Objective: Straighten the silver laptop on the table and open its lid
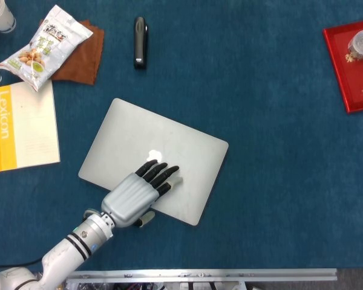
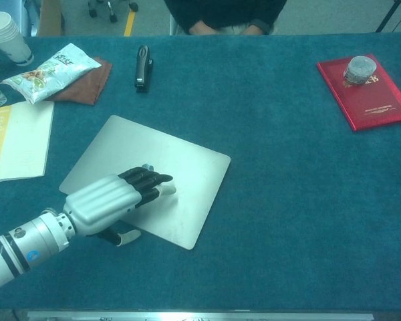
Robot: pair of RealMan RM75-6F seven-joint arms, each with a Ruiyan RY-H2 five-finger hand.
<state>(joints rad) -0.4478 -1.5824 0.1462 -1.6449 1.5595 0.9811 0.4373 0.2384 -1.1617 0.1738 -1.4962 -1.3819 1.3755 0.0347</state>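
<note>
Though closed, silver laptop (image 1: pixel 163 145) askew.

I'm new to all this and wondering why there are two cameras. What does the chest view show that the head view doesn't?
Only the chest view shows a seated person beyond the table's far edge and floor behind. Both views show a metal rail along the near edge. Both show the left hand resting flat on the closed, skewed silver laptop, plus the stapler, snack bag and red book.
</note>
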